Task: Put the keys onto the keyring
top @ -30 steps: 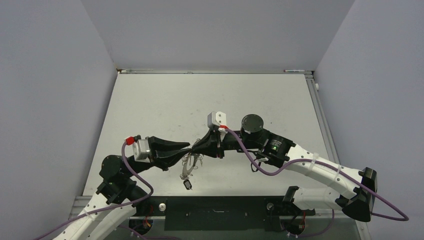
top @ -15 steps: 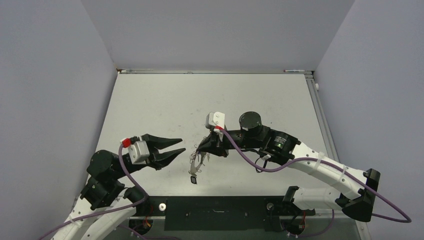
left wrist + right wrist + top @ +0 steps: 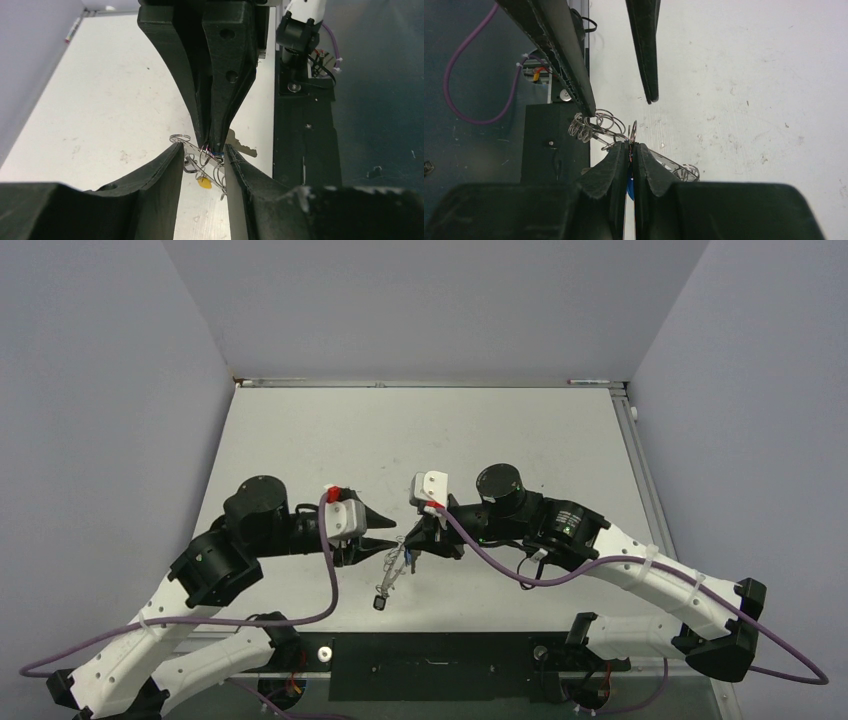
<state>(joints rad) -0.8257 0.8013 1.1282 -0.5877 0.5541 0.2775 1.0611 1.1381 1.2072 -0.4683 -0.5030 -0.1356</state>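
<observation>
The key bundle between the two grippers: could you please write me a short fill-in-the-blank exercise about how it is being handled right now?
1. The right gripper is ___ on the key bundle, pinching it between its fingertips.
2. The left gripper has its jaws ___, with one finger on either side of the bundle.
3. In the left wrist view, the key head seen just below the bundle is ___ in colour.

Missing words: shut; open; yellow.

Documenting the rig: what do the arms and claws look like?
The left arm and right arm have white shells, black round joints and a purple cable with red plug. The left claw and right claw are black tapered fingers.
</observation>
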